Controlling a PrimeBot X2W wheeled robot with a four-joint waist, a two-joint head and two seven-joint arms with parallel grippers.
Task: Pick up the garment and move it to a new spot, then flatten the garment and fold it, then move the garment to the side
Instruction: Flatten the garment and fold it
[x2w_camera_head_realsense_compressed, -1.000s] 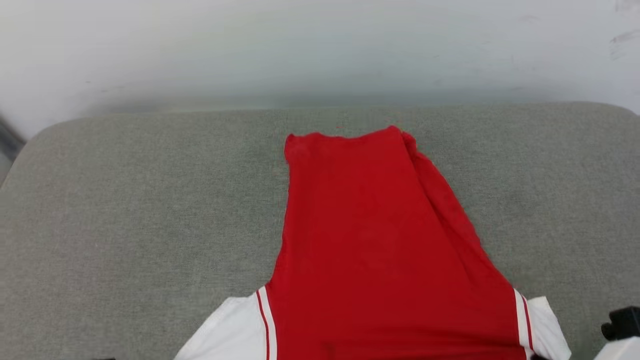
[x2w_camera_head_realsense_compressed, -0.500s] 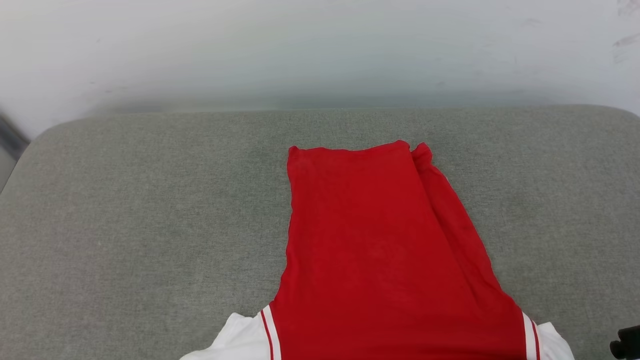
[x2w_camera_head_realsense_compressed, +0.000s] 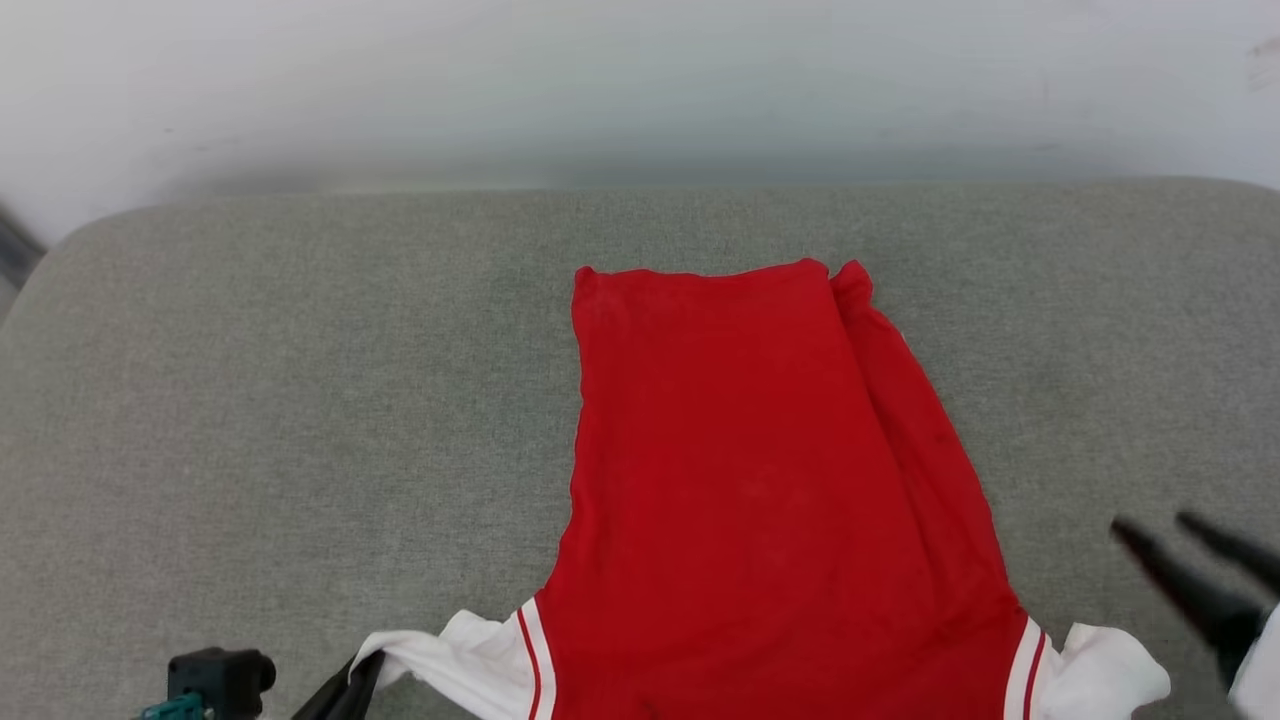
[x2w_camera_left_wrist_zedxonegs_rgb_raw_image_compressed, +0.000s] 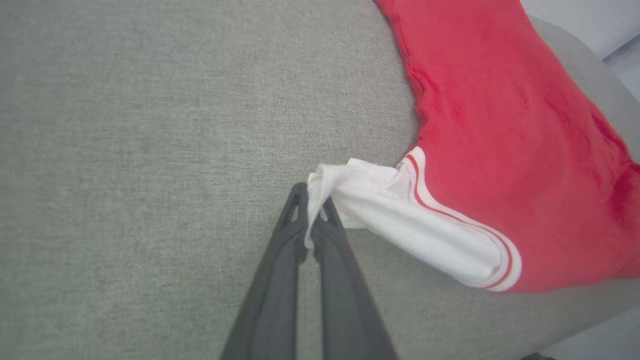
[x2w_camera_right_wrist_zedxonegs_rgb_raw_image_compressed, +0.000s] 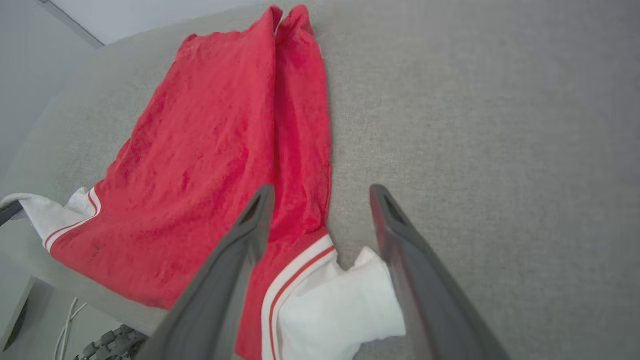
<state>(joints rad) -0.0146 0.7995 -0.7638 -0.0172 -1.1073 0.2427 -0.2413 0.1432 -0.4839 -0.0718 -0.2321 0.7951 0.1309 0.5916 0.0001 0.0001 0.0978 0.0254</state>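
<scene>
Clamping one sleeve of the garment (x2w_camera_head_realsense_compressed: 760, 480) in shut jaws is the left gripper (x2w_camera_left_wrist_zedxonegs_rgb_raw_image_compressed: 312, 210); the right gripper (x2w_camera_right_wrist_zedxonegs_rgb_raw_image_compressed: 321, 192) is hovering open, empty, over the other sleeve. Flattening seems unfinished, folding unstarted.

we see a plain indoor room: a grey woven-fabric table top with rounded corners against a bare pale wall (x2w_camera_head_realsense_compressed: 640, 80).
</scene>
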